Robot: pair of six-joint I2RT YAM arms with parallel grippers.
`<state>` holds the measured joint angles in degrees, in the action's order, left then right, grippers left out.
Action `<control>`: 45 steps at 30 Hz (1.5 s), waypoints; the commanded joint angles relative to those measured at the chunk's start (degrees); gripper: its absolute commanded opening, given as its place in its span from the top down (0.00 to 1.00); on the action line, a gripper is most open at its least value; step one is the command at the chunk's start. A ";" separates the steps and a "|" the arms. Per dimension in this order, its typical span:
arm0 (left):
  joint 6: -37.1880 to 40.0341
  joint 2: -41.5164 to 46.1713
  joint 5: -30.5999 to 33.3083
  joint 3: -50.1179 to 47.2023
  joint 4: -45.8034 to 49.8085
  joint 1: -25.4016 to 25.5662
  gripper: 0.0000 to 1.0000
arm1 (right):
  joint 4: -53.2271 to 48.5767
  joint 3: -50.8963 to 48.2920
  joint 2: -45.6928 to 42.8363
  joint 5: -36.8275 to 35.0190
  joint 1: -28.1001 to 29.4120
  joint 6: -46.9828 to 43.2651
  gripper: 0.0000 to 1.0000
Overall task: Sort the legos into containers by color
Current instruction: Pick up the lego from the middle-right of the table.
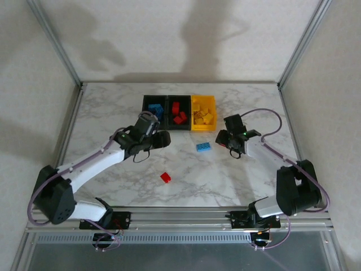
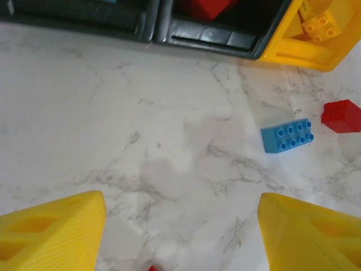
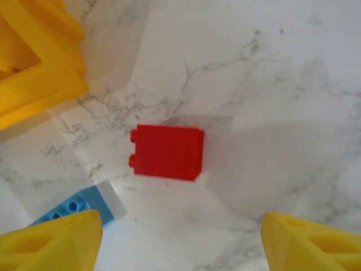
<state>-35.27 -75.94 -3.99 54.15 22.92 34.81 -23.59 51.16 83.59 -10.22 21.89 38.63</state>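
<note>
Three joined containers stand at the back: a black bin with blue legos, a black bin with red ones, and a yellow bin with yellow ones. A blue brick lies on the table between the two grippers. My left gripper is open over bare marble, left of that brick. My right gripper is open too. Just ahead of its fingertips a red brick lies on its side. Another red brick sits nearer the front.
The marble table is fenced by metal frame posts at the back corners. The yellow bin's corner is close on the right gripper's left. The black bins' front walls run just ahead of the left gripper.
</note>
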 commanded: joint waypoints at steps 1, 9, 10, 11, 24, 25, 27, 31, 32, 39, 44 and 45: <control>-3.70 4.67 -0.17 -5.02 -2.23 0.44 0.29 | 2.93 3.25 4.18 0.54 -0.53 -2.66 0.26; -4.09 8.00 2.47 -7.49 0.65 0.44 0.28 | 3.73 7.26 13.93 -0.20 -2.01 -4.35 0.30; -4.13 8.01 2.49 -7.44 0.57 0.50 0.28 | 3.77 7.51 14.82 -0.01 -2.19 -4.42 0.32; -4.00 7.92 2.41 -7.40 0.57 0.44 0.28 | 3.74 7.79 15.55 -0.04 -2.28 -4.44 0.33; -4.85 7.40 2.58 -6.75 -0.27 0.44 0.28 | 2.24 8.49 12.78 0.11 -1.91 -5.15 0.65; -5.14 7.30 2.75 -6.93 -0.53 0.44 0.28 | 1.54 8.75 11.34 0.26 -1.59 -5.22 0.65; -5.98 6.97 2.64 -7.49 -1.57 0.44 0.28 | 0.28 9.83 9.00 0.57 -0.64 -5.32 0.65; -7.77 5.82 1.76 -8.70 -4.03 0.44 0.28 | -1.80 14.49 6.91 1.42 2.95 -5.37 0.65; -8.17 5.57 1.64 -8.88 -4.28 0.44 0.28 | -2.33 16.19 7.29 1.50 4.07 -5.41 0.65; -9.55 7.99 2.27 -11.29 -3.37 0.44 0.29 | -3.59 30.71 16.32 3.08 10.33 -6.77 0.65; -10.94 11.34 2.49 -13.53 -2.29 0.44 0.28 | -3.41 41.02 25.49 5.24 12.11 -7.37 0.65; -11.15 11.78 2.59 -13.88 -2.04 0.46 0.28 | -3.52 42.78 27.22 5.45 12.43 -7.42 0.65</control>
<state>-44.95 -66.35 -3.01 41.25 19.73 34.81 -25.21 90.02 106.89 -6.00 33.67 32.34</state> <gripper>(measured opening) 0.717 0.429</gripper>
